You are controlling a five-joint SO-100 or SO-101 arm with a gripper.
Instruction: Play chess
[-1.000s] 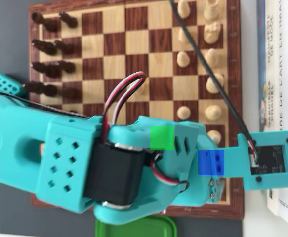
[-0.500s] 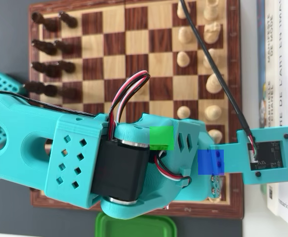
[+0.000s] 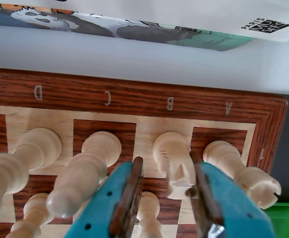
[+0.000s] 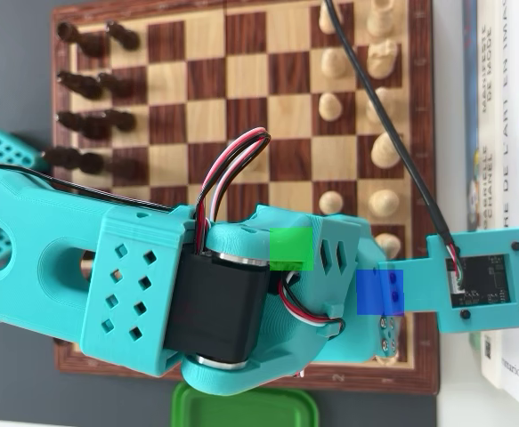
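In the wrist view my gripper [image 3: 165, 196] stands open over the far edge of the wooden chessboard [image 3: 134, 94]. A white knight [image 3: 176, 161] on the B file sits between the fingers. It is close against the right finger [image 3: 203, 198] and apart from the left finger [image 3: 129, 196]. A white pawn [image 3: 146, 208] shows below, between the fingers. A white rook [image 3: 238, 166] stands to the right and a white bishop [image 3: 87, 171] to the left. In the overhead view the teal arm [image 4: 134, 285] covers the gripper and the board's lower part.
White pieces [image 4: 384, 151] line the board's right side and dark pieces [image 4: 90, 84] its left in the overhead view. Books [image 4: 504, 116] lie just right of the board. A green container [image 4: 241, 405] sits below it, also seen as a green container [image 3: 285, 218] at the wrist view's corner.
A second ago the arm shifted a little to the right in the overhead view, and its black cable swung with it. In the last half second nothing visibly moved.
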